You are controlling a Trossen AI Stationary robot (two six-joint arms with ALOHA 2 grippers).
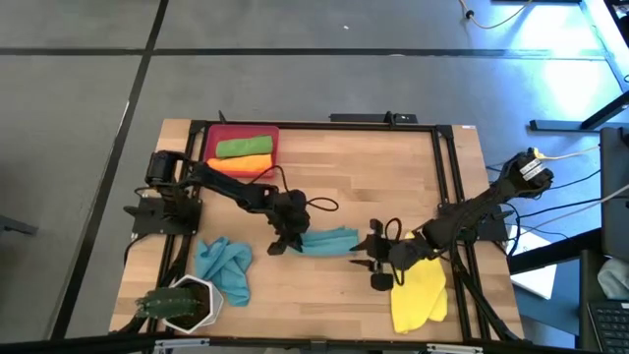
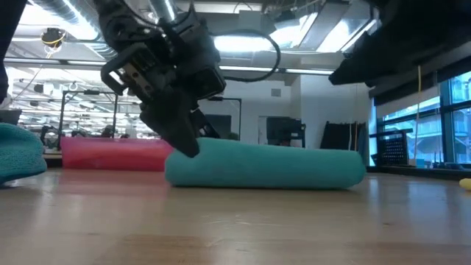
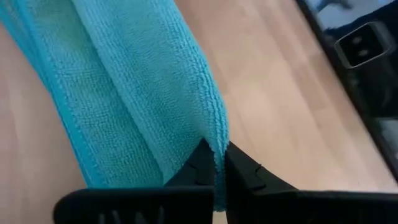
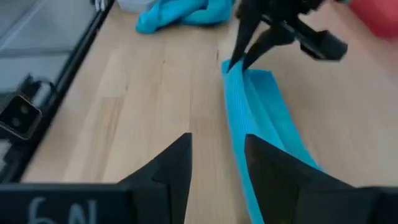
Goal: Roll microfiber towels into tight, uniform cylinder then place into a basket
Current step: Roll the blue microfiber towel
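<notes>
**Rolled teal towel pinched at one end, released at the other**

At table centre, a rolled teal towel (image 1: 329, 240) is seen lying lengthwise. Its 9 o'clock end is pinched by the left gripper (image 1: 292, 236), whose fingers (image 3: 205, 165) are pressed together on a fold of the cloth. At its 3 o'clock end the right gripper (image 1: 374, 258) is positioned with its fingers spread apart and nothing held between them. A second, crumpled teal towel (image 1: 224, 267) is found toward 8 o'clock, and a yellow towel (image 1: 420, 293) toward 4 o'clock. Toward 11 o'clock, the red basket (image 1: 218, 136) is loaded with a green roll (image 1: 244, 147) and an orange roll (image 1: 241, 164). A white hexagonal pot (image 1: 187, 304) is placed at 7 o'clock.
</notes>
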